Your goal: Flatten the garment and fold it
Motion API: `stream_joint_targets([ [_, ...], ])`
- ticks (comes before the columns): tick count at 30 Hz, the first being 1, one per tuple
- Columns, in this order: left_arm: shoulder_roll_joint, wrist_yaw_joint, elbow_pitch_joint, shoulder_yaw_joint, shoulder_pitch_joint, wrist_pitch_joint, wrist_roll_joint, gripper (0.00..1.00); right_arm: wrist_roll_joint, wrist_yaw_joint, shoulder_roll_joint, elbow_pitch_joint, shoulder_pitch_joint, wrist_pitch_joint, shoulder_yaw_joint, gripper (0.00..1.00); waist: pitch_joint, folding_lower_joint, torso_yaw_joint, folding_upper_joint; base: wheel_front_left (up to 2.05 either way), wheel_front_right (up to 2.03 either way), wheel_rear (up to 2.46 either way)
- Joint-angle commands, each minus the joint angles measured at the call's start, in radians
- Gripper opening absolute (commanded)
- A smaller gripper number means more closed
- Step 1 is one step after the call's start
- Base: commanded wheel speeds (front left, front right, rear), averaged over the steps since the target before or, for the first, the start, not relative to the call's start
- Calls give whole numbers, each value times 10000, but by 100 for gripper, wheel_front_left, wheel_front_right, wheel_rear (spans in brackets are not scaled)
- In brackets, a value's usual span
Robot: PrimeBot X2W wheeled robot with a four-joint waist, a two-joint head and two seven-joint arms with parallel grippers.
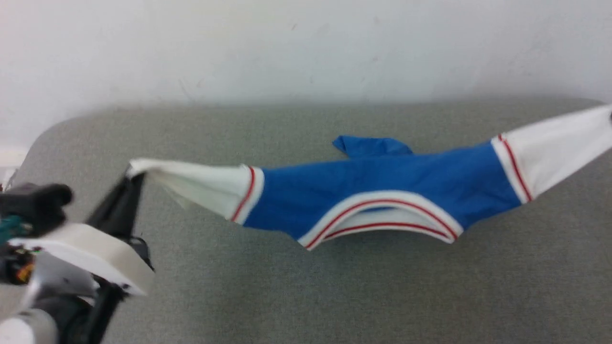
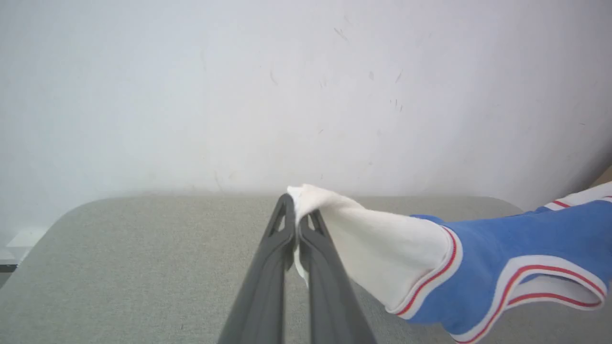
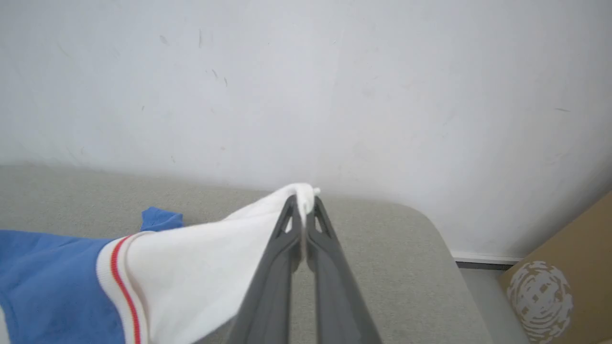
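The garment (image 1: 382,186), royal blue with white short sleeves and red-and-white striped trim, hangs stretched across the grey table (image 1: 296,296), collar toward me. My left gripper (image 1: 133,173) is shut on the tip of the white left sleeve (image 2: 377,239), at the left of the head view. In the left wrist view my left gripper (image 2: 296,203) pinches the sleeve end. My right gripper (image 3: 303,203) is shut on the end of the white right sleeve (image 3: 201,267), which runs off the right edge of the head view.
A white wall (image 1: 306,48) stands right behind the table's far edge. In the right wrist view a brown cardboard box (image 3: 564,277) sits on the floor beyond the table's rounded right corner. Grey table surface lies bare in front of the shirt.
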State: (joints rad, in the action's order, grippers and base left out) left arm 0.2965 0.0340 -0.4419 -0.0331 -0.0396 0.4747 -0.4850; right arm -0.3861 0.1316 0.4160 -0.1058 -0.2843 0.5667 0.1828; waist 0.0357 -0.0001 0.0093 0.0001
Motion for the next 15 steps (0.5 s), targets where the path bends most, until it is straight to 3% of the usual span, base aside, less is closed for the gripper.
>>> stream_joint_targets([
  [1,221,-110,-187,-333,-381,-258,46,0,-195,-9,158,-278,-382,-165,52,0,-365,1,-245,-1,0,0,0],
  [9,814,-496,-796,-1148,-2367,-934,-447,0,-910,-9,384,-1225,-2160,-591,-36,0,-582,1,-390,-1,0,0,0],
  [15,1343,-676,-575,-1143,-4250,-886,-469,0,-1189,-9,532,-1252,-3453,-413,-334,0,-320,1,-492,-1,0,0,0],
])
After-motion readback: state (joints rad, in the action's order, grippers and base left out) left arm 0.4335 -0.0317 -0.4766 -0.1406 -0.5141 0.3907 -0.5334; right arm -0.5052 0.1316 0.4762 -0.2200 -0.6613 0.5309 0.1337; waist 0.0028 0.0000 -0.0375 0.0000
